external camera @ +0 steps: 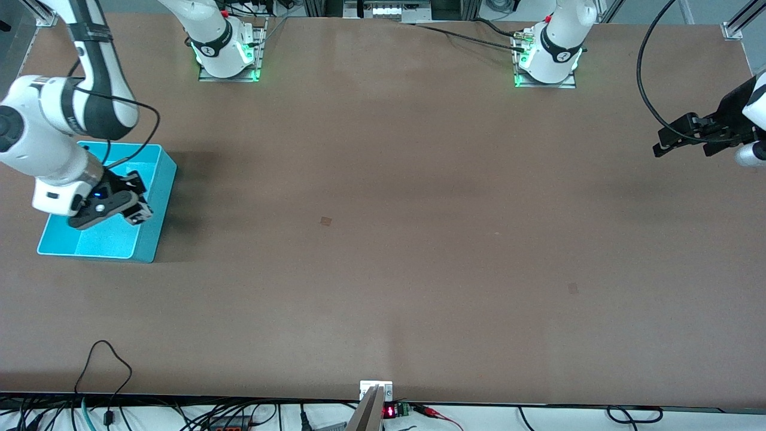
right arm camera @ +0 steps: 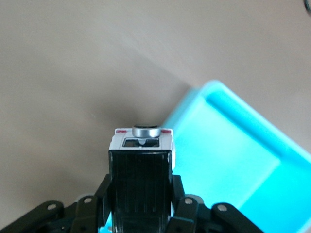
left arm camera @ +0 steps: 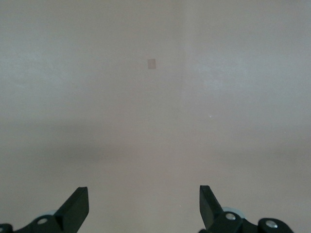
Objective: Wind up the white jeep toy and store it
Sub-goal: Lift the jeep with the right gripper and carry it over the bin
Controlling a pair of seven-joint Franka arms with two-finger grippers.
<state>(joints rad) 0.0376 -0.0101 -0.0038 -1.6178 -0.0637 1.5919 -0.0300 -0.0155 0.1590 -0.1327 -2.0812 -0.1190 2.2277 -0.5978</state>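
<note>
Two arms: right gripper [external camera: 139, 211] over bin [external camera: 157, 179] edge, fingers clamped on jeep [right arm camera: 141, 145]; left gripper [external camera: 688, 136] waits over table [external camera: 383, 239] at its own end, fingers wide, empty. Step judged storing; next: shift over bin interior, lower, release. Jeep boxy hard plastic, glossy black roof, silver spare wheel; bin smooth turquoise, rectangular.

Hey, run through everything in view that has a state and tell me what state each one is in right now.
Jeep: held in the right hand, up over the bin's edge.
Bin: open-topped, sitting on the table, nothing seen inside.
Right hand: shut on the jeep, over the bin.
Left hand: open, holding nothing, waiting over bare table at the left arm's end.
</note>
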